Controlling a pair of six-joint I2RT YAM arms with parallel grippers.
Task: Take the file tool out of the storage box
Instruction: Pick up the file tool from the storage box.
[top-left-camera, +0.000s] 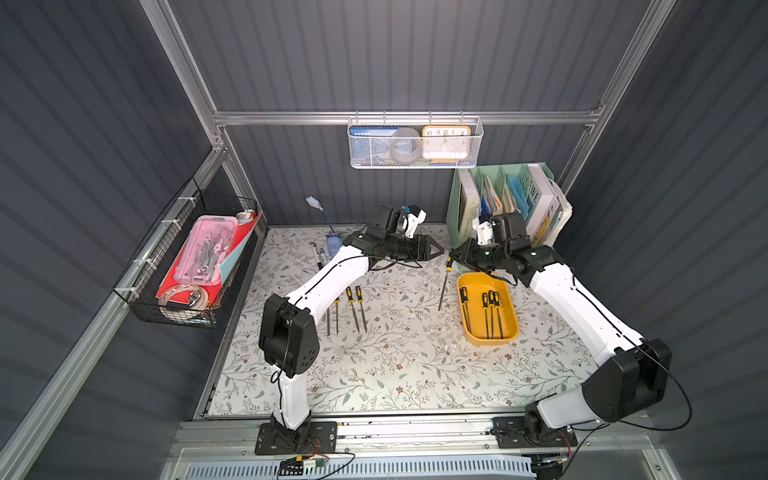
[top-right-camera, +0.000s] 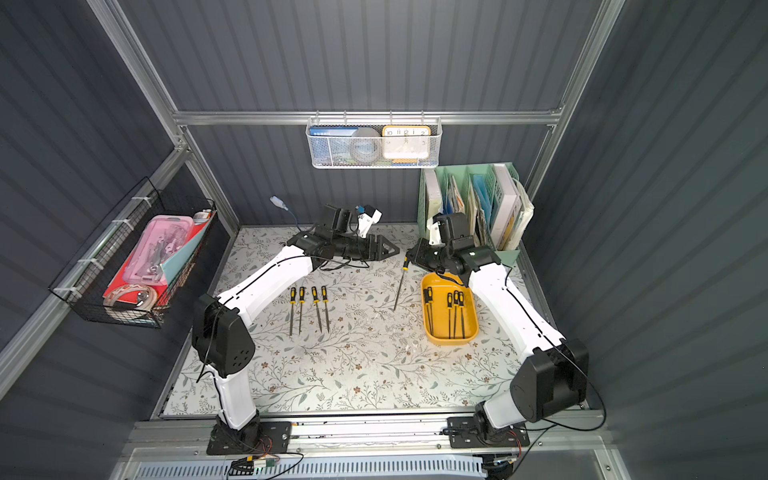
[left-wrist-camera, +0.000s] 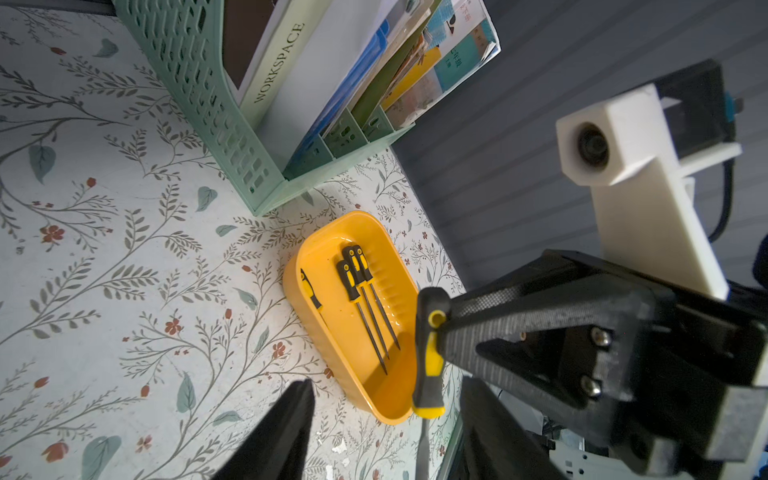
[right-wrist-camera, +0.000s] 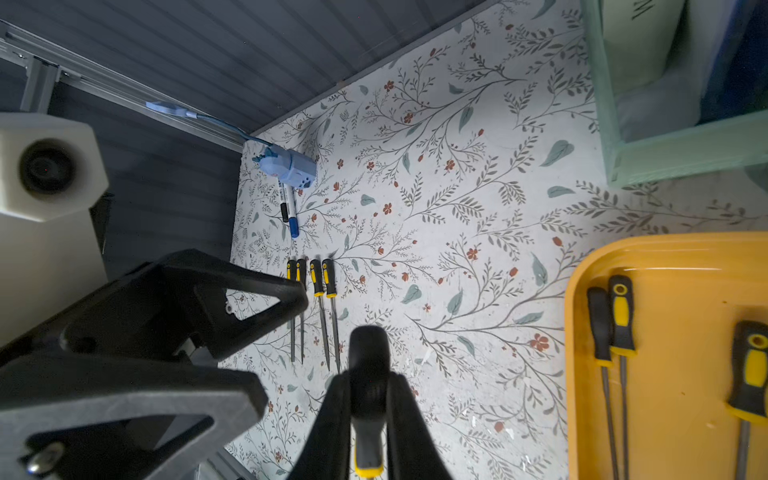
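**A:** What is covered up on the tabletop (top-left-camera: 395, 374)?

**B:** The right arm (top-left-camera: 582, 307) crosses the far end of the yellow tray (top-left-camera: 492, 340), which sits near the right edge. In a top view the left arm (top-left-camera: 328, 274) hides one handle and part of another in the row of four files (top-right-camera: 315, 295) lying left of the middle.

**A:** How do the arms sit?

**B:** Each stands up from its base at the near edge, bends at the elbow and reaches toward the far edge. The wrists are turned inward, so the grippers face each other.

**A:** And the grippers?

**B:** The right gripper (right-wrist-camera: 368, 380) is clamped on the handle of a file (top-left-camera: 444, 289). It hangs point-down just outside the tray, on the side toward the middle. I cannot tell whether its tip touches the tabletop. The left gripper (top-left-camera: 435, 250) is partly open and empty, just beside that handle.

**A:** What lies in the tray?

**B:** It holds five files (left-wrist-camera: 351, 282), two apart along the wall.
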